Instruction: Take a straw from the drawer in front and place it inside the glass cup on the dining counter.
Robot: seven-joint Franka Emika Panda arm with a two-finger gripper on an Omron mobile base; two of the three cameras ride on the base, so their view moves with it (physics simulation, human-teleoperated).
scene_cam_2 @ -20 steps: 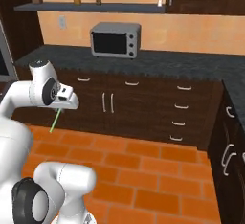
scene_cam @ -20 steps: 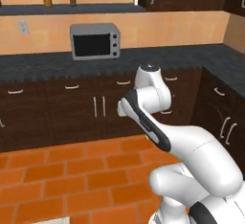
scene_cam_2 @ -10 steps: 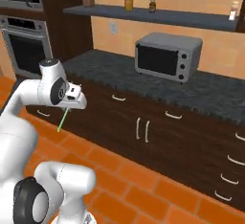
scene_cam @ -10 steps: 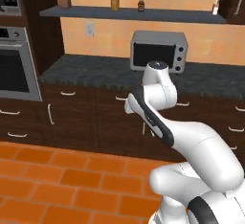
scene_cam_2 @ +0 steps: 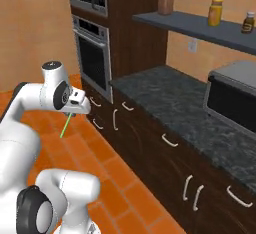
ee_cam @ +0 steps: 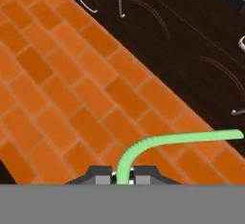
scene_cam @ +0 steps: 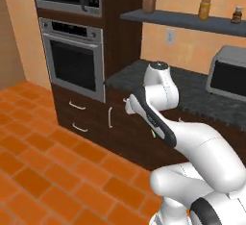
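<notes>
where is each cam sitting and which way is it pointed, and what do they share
Left base view: behind the arm to its left, facing the wall oven and dark cabinets; the white arm rises from lower right.
Right base view: behind to its right, facing along the black counter; the arm rises from lower left, the straw hanging below the claw.
Hand view: on the hand, looking down at the brick floor; the claw shut on the straw.
Both base views share oven, shelf jars, microwave.
</notes>
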